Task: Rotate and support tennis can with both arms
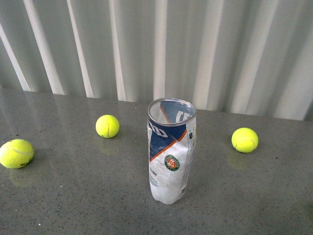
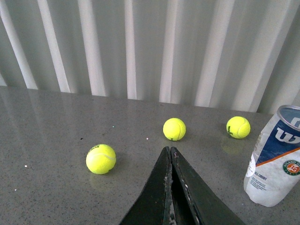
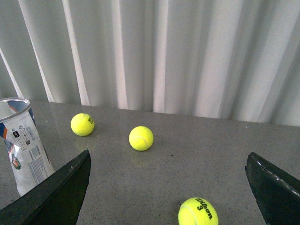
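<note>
The tennis can [image 1: 170,152] stands upright and open-topped in the middle of the grey table, empty, with its silver rim up and its navy-and-white label facing me. Neither arm shows in the front view. In the left wrist view my left gripper [image 2: 169,149] is shut with nothing between its fingers, and the can [image 2: 276,157] stands apart from it off to one side. In the right wrist view my right gripper [image 3: 168,157] is wide open and empty. The can [image 3: 23,150] stands just beyond one finger [image 3: 70,183], not touching it.
Five yellow-green tennis balls lie on the table: one at far left [image 1: 16,153], one left of the can [image 1: 107,126], one behind it, two to its right [image 1: 244,140]. One ball [image 3: 198,212] lies between the right fingers' span. A pleated white curtain [image 1: 156,49] closes the back.
</note>
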